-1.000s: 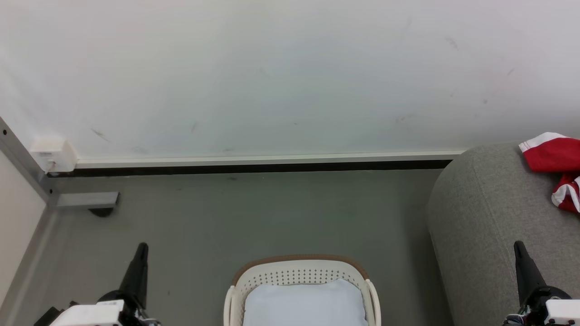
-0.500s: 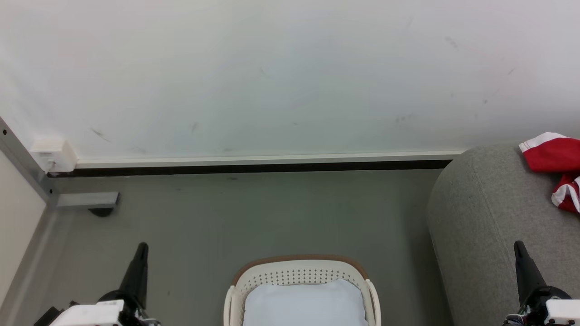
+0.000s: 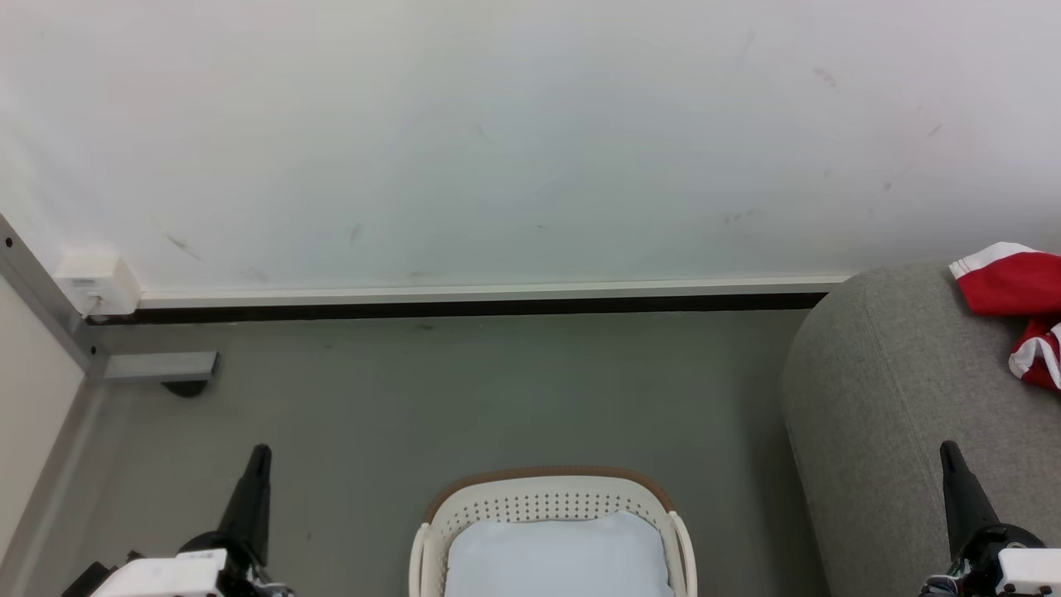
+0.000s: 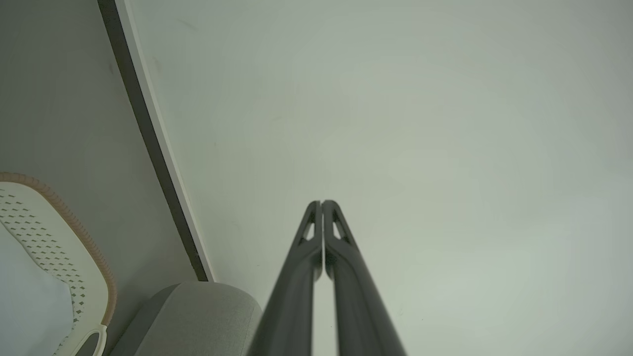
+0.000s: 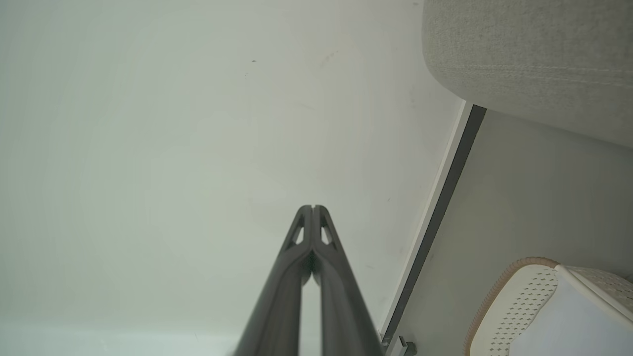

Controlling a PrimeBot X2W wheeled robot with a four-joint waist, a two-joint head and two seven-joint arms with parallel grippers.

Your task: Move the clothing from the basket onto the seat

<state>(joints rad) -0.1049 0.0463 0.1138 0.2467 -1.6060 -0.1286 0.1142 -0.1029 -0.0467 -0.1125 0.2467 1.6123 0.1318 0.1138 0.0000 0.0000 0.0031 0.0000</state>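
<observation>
Holding unchanged | clothing [image 3: 1007,286] on seat [image 3: 895,398] | left tool [image 4: 322,203], right tool [image 5: 313,208] pinched together, empty

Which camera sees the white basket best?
The head view: the basket sits bottom centre, with its brown rim, holed wall and pale pad inside. Both wrist views catch just one end of it at an edge.

Jaws pressed together before the pale wall [image 4: 445,123].
</observation>
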